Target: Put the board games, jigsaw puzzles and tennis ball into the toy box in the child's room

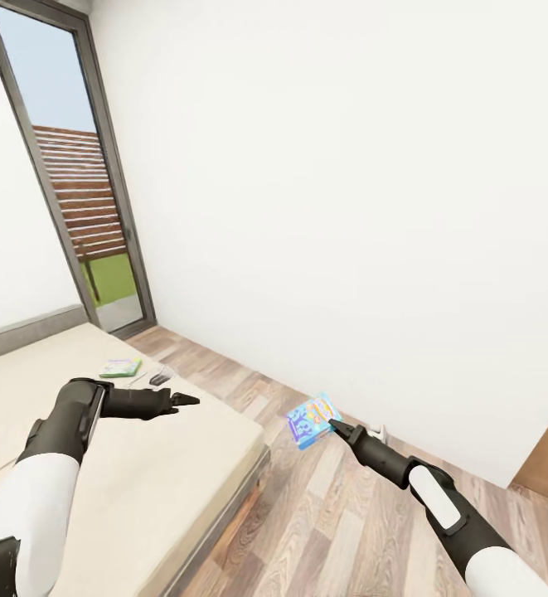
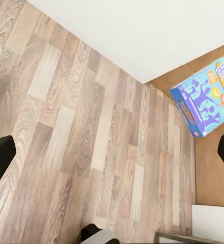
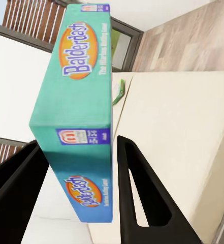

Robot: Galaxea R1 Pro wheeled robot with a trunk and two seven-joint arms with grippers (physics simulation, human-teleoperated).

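Blue printed board-game box (image 1: 312, 420) gripped by right tool (image 1: 333, 425), carrying step; second box (image 1: 121, 367) at eleven o'clock, left tool's (image 1: 189, 400) state unclear.

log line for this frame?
right gripper: holding blue board game above floor | left gripper: empty over bed | second board game: on bed

Blue Balderdash board game (image 1: 312, 420) with orange-and-yellow logo, teal along its edges, pinched between black fingers (image 3: 142, 203) of the right gripper (image 1: 333, 424). White-green-yellow board game (image 1: 121, 367) on cream bed (image 1: 166, 481) with grey frame. Brown-grey wood-plank floor (image 1: 323, 514), plain white wall (image 1: 348, 207), dark grey glass door (image 1: 75, 182) showing brown slatted fence, green lawn, blue sky; black-and-white arms.
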